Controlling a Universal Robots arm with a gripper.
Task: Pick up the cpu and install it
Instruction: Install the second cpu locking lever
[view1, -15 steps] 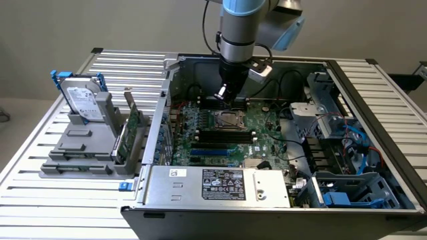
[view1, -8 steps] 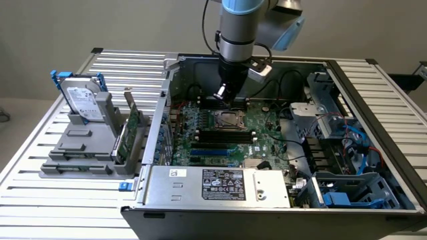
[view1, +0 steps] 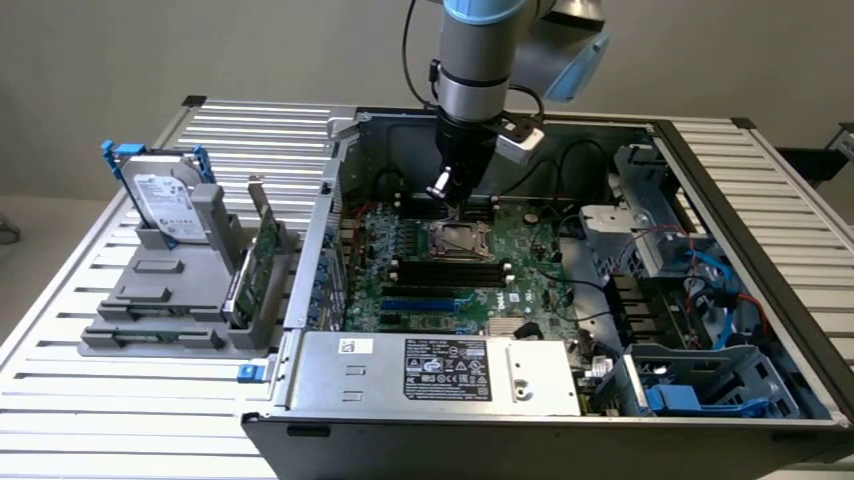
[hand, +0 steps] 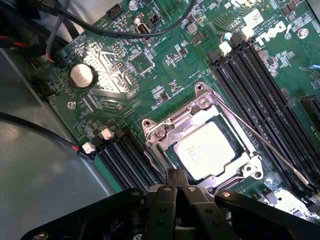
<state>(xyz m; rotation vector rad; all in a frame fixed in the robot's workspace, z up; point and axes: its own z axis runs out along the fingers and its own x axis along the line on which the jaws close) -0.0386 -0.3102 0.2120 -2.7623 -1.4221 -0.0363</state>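
Note:
The cpu (hand: 205, 147), a silvery-white square chip, lies flat inside the metal-framed motherboard socket (hand: 165, 127), whose load plate lies down over the chip's edges. A thin socket lever (hand: 265, 145) runs alongside it, unlatched. My gripper (hand: 177, 176) hovers just above the socket's edge, beside the chip, with its two black fingers pressed together and nothing between them. In the exterior view the gripper (view1: 445, 192) hangs inside the open computer case, just behind the socket (view1: 455, 240).
Black memory slots (hand: 260, 85) flank the socket on both sides. A coin battery (hand: 81, 76) and black cables (hand: 115, 32) lie near. The case holds a power supply (view1: 441, 370) in front and drive cages (view1: 667, 230) at the exterior view's right. A hard drive (view1: 167, 205) stands in a grey holder outside.

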